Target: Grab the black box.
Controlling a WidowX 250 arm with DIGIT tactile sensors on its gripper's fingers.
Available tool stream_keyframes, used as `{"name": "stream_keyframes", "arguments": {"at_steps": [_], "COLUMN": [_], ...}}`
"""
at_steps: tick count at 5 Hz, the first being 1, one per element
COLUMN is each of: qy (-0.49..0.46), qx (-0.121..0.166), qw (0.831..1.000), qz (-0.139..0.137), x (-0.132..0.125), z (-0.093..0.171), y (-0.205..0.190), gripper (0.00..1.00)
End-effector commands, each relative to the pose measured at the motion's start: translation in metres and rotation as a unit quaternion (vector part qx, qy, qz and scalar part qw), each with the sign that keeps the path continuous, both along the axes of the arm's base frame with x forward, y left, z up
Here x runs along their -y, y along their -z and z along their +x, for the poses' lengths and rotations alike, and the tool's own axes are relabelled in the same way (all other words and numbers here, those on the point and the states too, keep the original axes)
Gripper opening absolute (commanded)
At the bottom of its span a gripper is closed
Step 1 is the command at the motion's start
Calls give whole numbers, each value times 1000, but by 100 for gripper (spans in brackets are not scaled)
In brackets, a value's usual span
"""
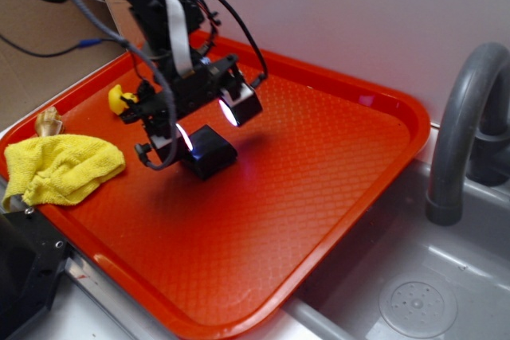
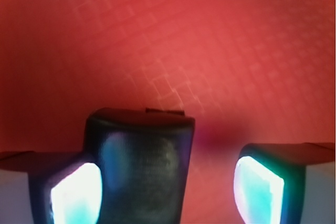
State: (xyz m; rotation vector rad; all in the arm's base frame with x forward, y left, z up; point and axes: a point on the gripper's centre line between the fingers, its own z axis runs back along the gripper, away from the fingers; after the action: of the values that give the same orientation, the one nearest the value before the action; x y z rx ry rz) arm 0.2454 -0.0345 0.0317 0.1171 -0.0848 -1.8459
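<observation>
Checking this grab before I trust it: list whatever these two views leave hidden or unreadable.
- Exterior view: the black box is partly covered on its left by the gripper; pad contact can't be judged.
- Wrist view: the box's near end is cut off by the bottom edge; the lit left pad overlaps it, touching or not is unclear.
- Exterior view: the small yellow object is half hidden behind the arm.

The tray (image 1: 335, 197) fills the middle of the exterior frame; the box (image 1: 209, 151) lies on it left of centre, between the spread fingers of the gripper (image 1: 205, 123), close against the lower-left one; the cloth (image 1: 64, 169) lies on the tray's left edge; the small duck (image 1: 121, 99) sits behind it, upper left; the sink (image 1: 414, 292) lies at lower right, the faucet (image 1: 462, 133) above it.
</observation>
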Motion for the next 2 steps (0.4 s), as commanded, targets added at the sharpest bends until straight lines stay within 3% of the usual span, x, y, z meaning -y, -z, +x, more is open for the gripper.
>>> {"name": "stream_keyframes", "arguments": {"at_steps": [1,2], "qy": [4,-41], "qx": [-77,-64], "qw": [997,996], "qz": [26,38], "x": [3,-7], "z": [-11,-21], "y": [7,-27], "gripper": [100,100]}}
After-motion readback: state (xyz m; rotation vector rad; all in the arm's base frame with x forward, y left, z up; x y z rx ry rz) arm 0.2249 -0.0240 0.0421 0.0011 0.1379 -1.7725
